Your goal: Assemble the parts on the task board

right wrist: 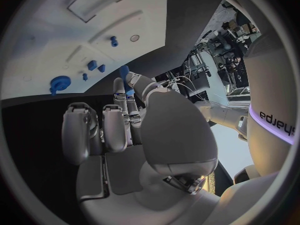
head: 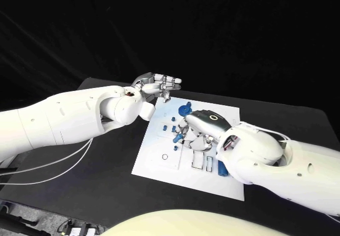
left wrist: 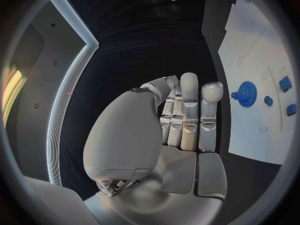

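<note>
White task board (head: 159, 147) sits mid-table on the black table (head: 85, 196), and the right hand (head: 198, 129) covers its centre, so the parts under it are hard to read. It looks like its fingers pinch a small blue part (right wrist: 125, 75), not certain. Blue gear (head: 185, 108) lies toward 12 o'clock. Left hand (head: 157, 82) hovers off the far edge, fingers apart and holding nothing. Board's 7 o'clock corner is bare.
</note>
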